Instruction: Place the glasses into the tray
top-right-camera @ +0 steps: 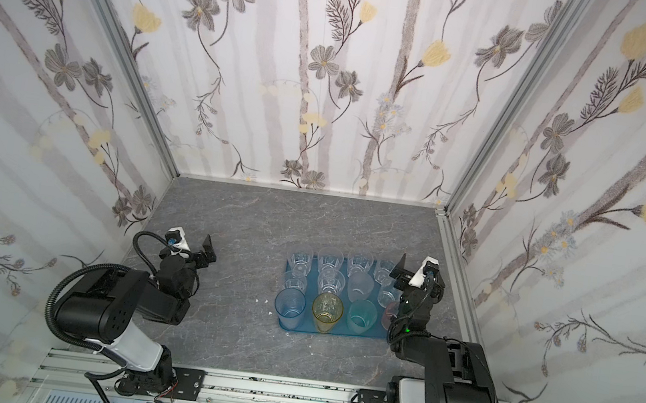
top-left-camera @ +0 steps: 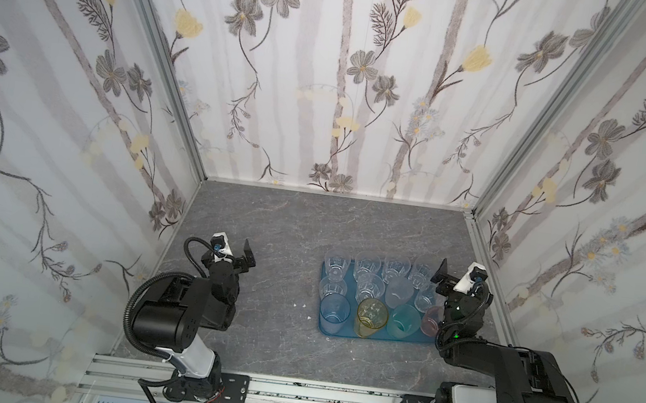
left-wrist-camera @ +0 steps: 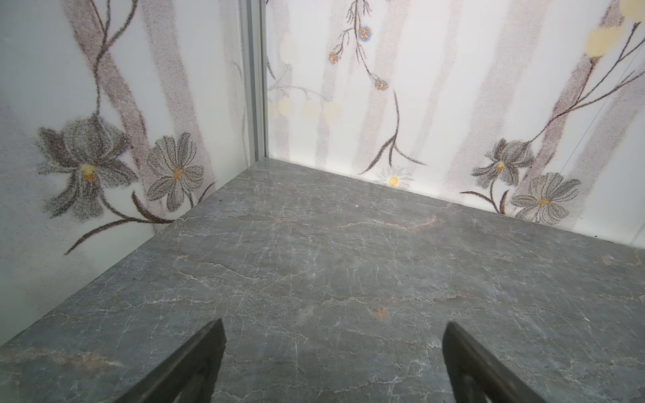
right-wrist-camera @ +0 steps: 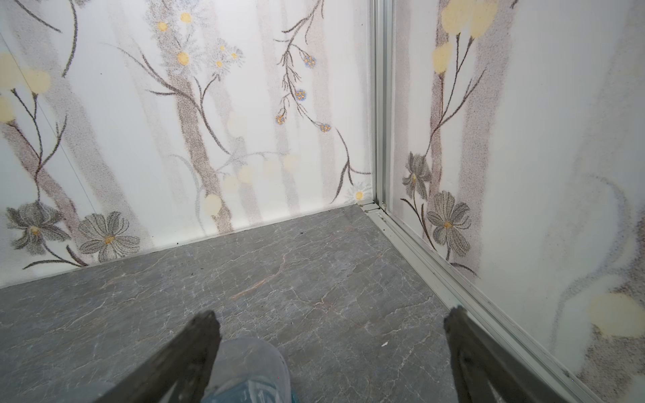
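Note:
The blue tray (top-left-camera: pixel 380 338) (top-right-camera: pixel 338 333) lies right of the table's middle, and all the glasses I see stand upright in it. Its front row holds a blue glass (top-left-camera: pixel 333 315), an amber one (top-left-camera: pixel 371 317), a teal one (top-left-camera: pixel 403 321) and a pink one (top-left-camera: pixel 431 320). A frosted glass (top-left-camera: pixel 399 291) and several clear faceted glasses (top-left-camera: pixel 336 265) fill the rows behind. My right gripper (top-left-camera: pixel 442 276) (right-wrist-camera: pixel 331 314) hangs open and empty above the tray's far right corner, with a clear glass (right-wrist-camera: pixel 249 366) below one finger. My left gripper (top-left-camera: pixel 249 256) (left-wrist-camera: pixel 335 324) is open and empty over bare table, well left of the tray.
Flowered walls close the table on three sides. An aluminium rail (top-left-camera: pixel 484 272) runs along the right wall, close to my right gripper. Small white specks (top-left-camera: pixel 302 305) lie on the grey marble top just left of the tray.

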Motion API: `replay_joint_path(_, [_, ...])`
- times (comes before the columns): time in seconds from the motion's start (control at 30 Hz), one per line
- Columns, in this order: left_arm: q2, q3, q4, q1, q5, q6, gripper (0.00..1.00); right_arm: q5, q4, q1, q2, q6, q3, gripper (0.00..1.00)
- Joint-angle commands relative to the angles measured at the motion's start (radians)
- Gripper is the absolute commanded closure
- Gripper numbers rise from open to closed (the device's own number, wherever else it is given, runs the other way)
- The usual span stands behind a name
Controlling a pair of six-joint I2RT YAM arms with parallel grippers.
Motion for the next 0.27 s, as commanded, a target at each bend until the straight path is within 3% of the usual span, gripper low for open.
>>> replay_joint_path(0.0, [0.0, 0.003, 0.044, -0.016, 0.013, 0.026, 0.0, -0.008, 0.051, 0.0, 0.003, -0.018, -0.001, 0.0])
replay_joint_path(0.03, [0.006, 0.008, 0.045, -0.041, -0.041, 0.042, 0.0, -0.007, 0.049, 0.002, 0.003, -0.018, 0.0, 0.0])
replay_joint_path(0.23, [0.003, 0.007, 0.044, -0.038, -0.036, 0.036, 0.0, -0.007, 0.039, 0.002, 0.005, -0.021, 0.009, 0.0])
